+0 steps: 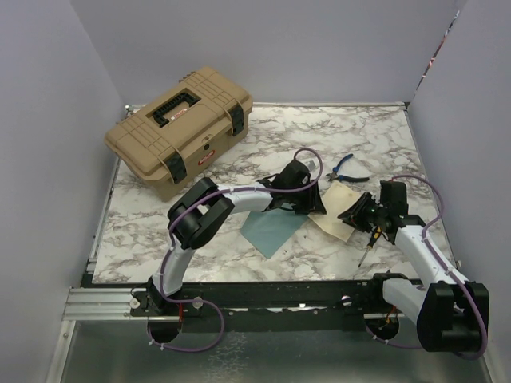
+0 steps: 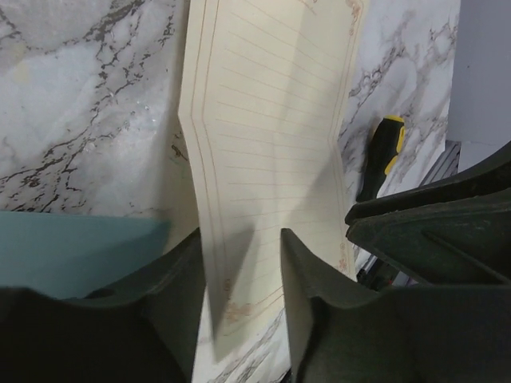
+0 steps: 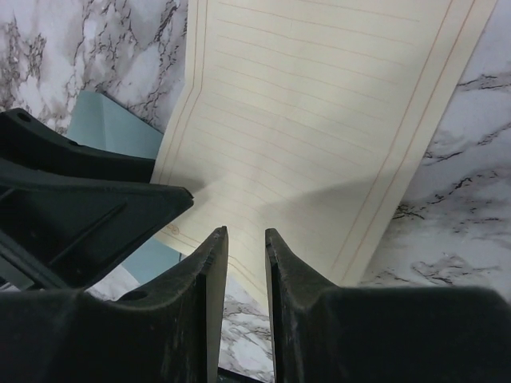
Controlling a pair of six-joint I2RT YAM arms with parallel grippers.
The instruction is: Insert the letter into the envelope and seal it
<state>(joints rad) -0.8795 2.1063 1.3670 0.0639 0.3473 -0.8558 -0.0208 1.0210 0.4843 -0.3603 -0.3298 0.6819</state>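
- Left gripper (image 2: 241, 239) jaws stand apart, one finger on each side of the near end of the letter (image 2: 263, 120). The gap is far wider than the sheet, so nothing is pinched.
- Right gripper (image 3: 246, 235) jaws are close together, with only a narrow slit over the opposite edge of the letter. Whether they nip the paper I cannot tell.
- The letter lies right of centre on the marble table (image 1: 359, 128), between the two grippers. It is lined cream paper, and it buckles at a crease along one long side rather than lying flat.
- The envelope (image 1: 271, 229) lies flat on the table just left of the letter, partly under the left gripper. Its teal edge meets the letter's edge; touching or overlapped, I cannot tell.
- The two grippers crowd each other — each shows as a dark bulk at the side of the other's wrist view, near its fingers.
- A screwdriver (image 2: 382, 155) with a black and yellow handle lies just beside the letter's far long edge, close to the right gripper.
- Blue-handled pliers (image 1: 348, 167) lie just beyond the letter, toward the back of the table.
- A tan toolbox (image 1: 180, 128) sits closed at the back left corner, well apart from the paper.
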